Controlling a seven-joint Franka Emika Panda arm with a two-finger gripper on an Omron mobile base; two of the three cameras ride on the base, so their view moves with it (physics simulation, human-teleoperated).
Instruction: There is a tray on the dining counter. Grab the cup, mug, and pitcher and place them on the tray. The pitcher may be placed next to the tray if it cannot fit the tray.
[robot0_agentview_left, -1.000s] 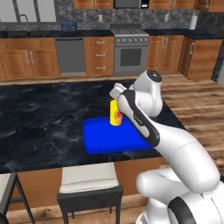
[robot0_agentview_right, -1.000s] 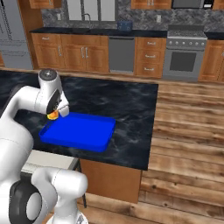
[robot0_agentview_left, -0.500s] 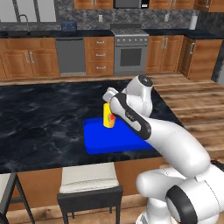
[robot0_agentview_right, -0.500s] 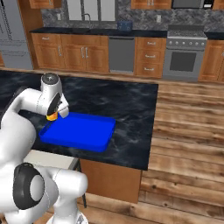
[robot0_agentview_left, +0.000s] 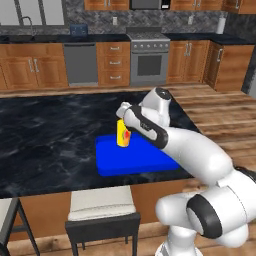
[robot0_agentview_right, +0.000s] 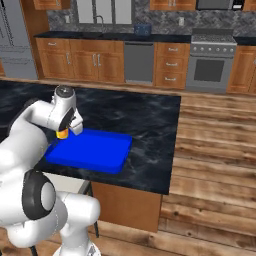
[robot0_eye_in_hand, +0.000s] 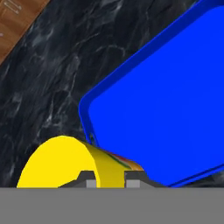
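My gripper is shut on the rim of the small yellow cup, which has a red-orange mark on its side. The cup hangs upright just over the far left corner of the bright blue tray on the black marble dining counter. From the other side, the cup sits under the gripper at the tray's far left corner. In the hand view the gripper pinches the cup's wall, with the cup beside the tray's rim. The mug and the pitcher are out of view.
A padded stool stands at the counter's near edge below the tray. Wood floor lies to the right of the counter. Cabinets, a dishwasher and a stove line the far wall.
The arm has carried the cup a little left and down, toward the tray's far left corner. The grip on the cup is unchanged.
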